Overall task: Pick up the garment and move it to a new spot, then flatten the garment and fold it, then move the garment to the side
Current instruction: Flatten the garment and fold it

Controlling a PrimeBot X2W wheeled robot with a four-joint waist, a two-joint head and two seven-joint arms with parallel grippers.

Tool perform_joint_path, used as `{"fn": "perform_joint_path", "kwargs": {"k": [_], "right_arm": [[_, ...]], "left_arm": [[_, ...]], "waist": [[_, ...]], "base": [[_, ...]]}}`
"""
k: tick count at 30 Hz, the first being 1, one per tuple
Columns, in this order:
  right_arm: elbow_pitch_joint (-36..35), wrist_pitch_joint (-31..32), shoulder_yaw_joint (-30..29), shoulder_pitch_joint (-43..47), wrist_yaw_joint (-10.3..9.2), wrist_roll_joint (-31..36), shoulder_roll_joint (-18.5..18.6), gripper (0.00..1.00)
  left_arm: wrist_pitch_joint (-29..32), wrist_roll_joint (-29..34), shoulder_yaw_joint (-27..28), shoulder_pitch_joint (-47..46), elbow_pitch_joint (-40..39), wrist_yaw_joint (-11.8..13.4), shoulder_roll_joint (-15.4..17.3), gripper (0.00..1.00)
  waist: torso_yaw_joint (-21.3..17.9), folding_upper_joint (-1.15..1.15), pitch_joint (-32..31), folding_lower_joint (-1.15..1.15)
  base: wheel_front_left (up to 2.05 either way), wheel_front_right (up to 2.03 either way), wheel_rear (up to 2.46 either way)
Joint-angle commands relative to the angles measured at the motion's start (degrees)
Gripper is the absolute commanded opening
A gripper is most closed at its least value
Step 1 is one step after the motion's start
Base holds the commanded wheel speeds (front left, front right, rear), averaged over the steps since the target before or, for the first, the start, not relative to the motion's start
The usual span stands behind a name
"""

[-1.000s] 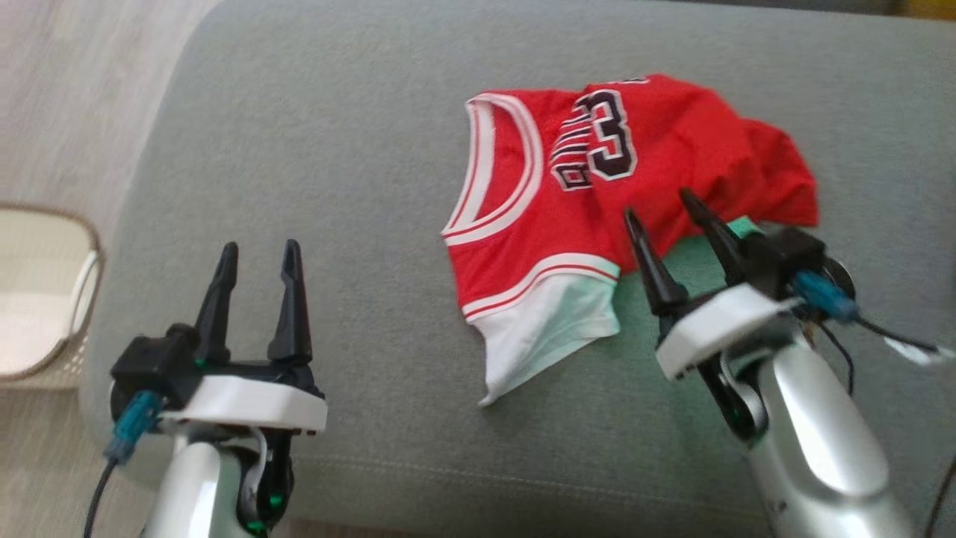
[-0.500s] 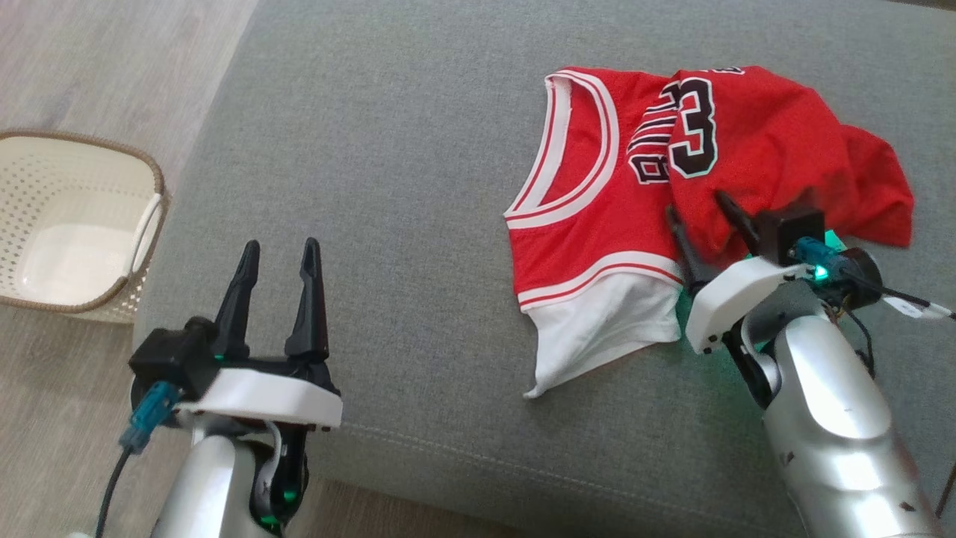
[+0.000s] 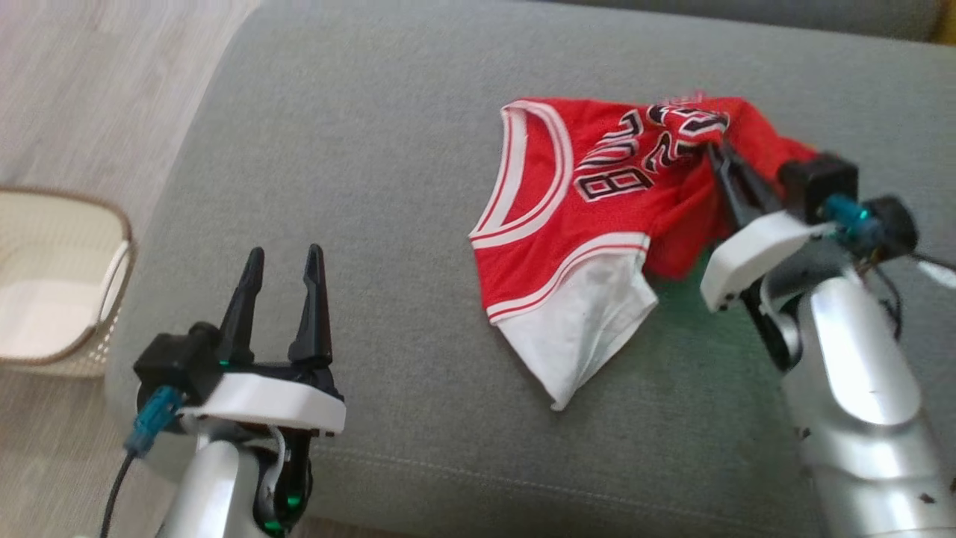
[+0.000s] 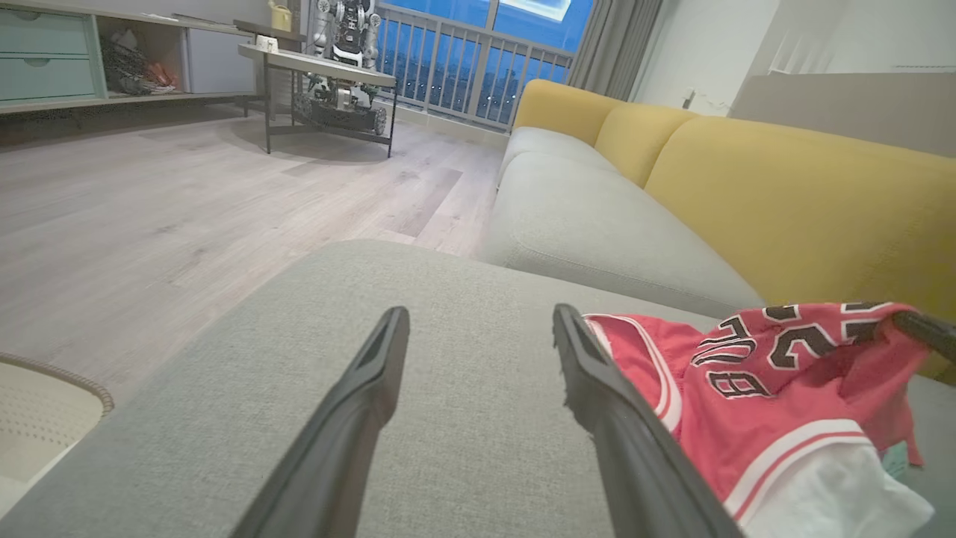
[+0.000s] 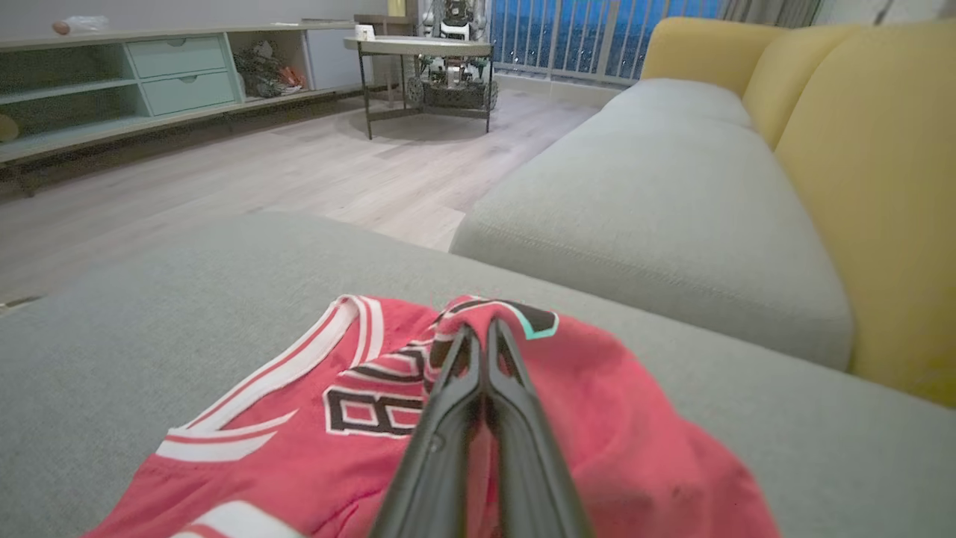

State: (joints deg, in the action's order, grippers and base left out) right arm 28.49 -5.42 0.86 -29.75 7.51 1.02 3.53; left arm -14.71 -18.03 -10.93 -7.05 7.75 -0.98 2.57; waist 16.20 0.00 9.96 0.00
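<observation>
My right fingers [image 5: 447,426] are clamped on a raised fold of the red jersey [image 3: 590,217], which lies on the grey sofa seat [image 3: 358,149]. My left fingers [image 3: 312,299] stand apart, well clear of it. A white basket [image 3: 45,314] sits on the floor [image 3: 89,75] beside the sofa.

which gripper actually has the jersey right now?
The right gripper: its fingers are pinched shut on a raised fold of the red jersey. The left gripper is open over the grey cushion, apart from the jersey.
</observation>
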Motion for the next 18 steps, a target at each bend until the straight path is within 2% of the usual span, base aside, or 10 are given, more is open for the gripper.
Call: {"fn": "perform_joint_path", "kwargs": {"k": [1, 7, 10, 14, 15, 18], "right_arm": [[-5.18, 2.55, 0.86, -0.48, -0.02, 0.33, -0.15, 0.0], [-19.81, 13.69, -1.49, 1.82, -0.02, 0.67, 1.12, 0.0], [-26.4, 18.1, -0.67, 4.22, -0.02, -0.07, 1.44, 0.0], [-30.43, 21.64, 2.52, 3.63, -0.02, 0.51, 7.24, 0.0], [-30.43, 21.64, 2.52, 3.63, -0.02, 0.51, 7.24, 0.0], [-29.62, 23.17, 7.32, -0.04, -0.02, 0.91, 14.24, 0.0]], "left_arm": [[-0.29, -0.36, 1.32, -0.57, -1.7, 0.47, 0.32, 1.0], [-0.29, -1.11, 0.33, 0.66, -1.56, 0.83, 0.32, 1.0], [-0.29, -1.59, -0.03, 1.01, -1.7, 1.12, 0.32, 1.0], [-0.29, -1.68, -1.13, 0.94, -1.39, 0.77, 0.32, 1.0], [-0.29, -1.68, -1.13, 0.94, -1.39, 0.77, 0.32, 1.0], [-0.29, -1.75, -1.88, 0.32, -1.16, 0.72, 0.31, 1.0]], "waist": [[-1.38, 0.0, -1.76, 0.0], [-2.68, 0.0, -3.57, 0.0], [-3.48, 0.0, -3.66, 0.0], [-4.05, 0.0, -3.67, 0.0], [-4.05, 0.0, -3.67, 0.0], [-3.77, 0.0, -3.19, 0.0]], "base": [[0.0, 0.0, 0.0], [0.0, 0.0, 0.0], [0.0, 0.0, 0.0], [0.0, 0.0, 0.0], [0.0, 0.0, 0.0], [0.0, 0.0, 0.0]]}}
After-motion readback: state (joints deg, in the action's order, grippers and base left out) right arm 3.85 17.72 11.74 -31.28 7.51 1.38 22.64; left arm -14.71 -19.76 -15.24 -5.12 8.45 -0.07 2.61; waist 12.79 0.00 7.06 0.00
